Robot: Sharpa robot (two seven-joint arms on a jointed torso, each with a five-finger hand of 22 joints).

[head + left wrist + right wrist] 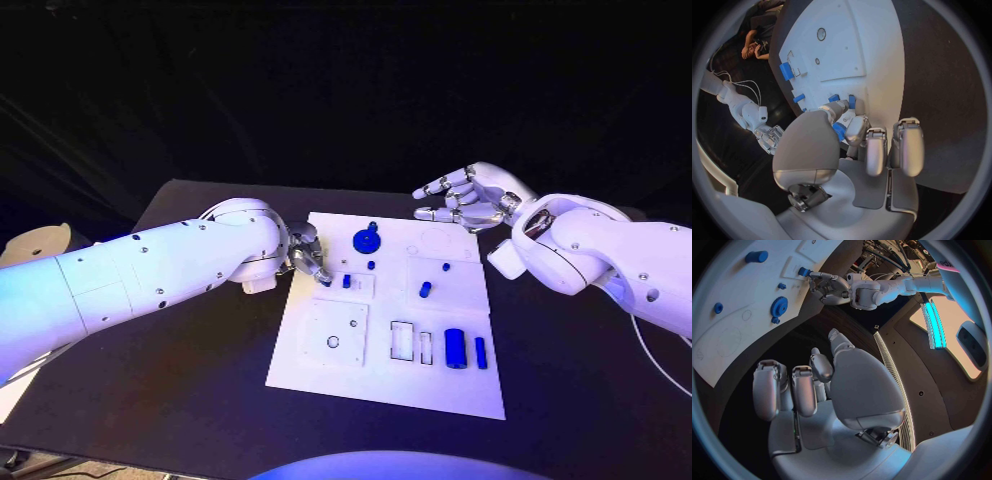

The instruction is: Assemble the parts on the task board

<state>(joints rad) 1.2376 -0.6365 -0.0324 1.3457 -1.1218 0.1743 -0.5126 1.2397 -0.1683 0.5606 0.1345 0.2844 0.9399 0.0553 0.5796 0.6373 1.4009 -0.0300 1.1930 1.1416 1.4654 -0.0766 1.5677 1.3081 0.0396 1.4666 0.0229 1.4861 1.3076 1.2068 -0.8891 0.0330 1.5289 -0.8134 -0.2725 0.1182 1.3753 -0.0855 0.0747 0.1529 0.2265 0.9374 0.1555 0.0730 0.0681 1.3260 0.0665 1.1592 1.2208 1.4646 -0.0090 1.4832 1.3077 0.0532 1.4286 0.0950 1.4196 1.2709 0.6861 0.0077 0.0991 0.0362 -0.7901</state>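
The left hand (306, 258) sits at the left edge of the task board (346, 375), fingers curled down onto it. In the left wrist view a small blue part (839, 131) is pinched between the thumb and a fingertip, low over the white plate. Just beyond the fingers on the board lies another small blue piece (346, 281), and a blue gear (366, 240) lies a little further off, toward the board's far edge. On from the left hand across the board sit a short blue peg (426, 289), then, nearer the robot, a larger blue cylinder (456, 347) with a slim blue bar (480, 351) just beside it. The right hand (469, 200) hovers above the black worktop (173, 400) off the board's far right corner, fingers spread and loosely bent, holding nothing, well apart from the gear.
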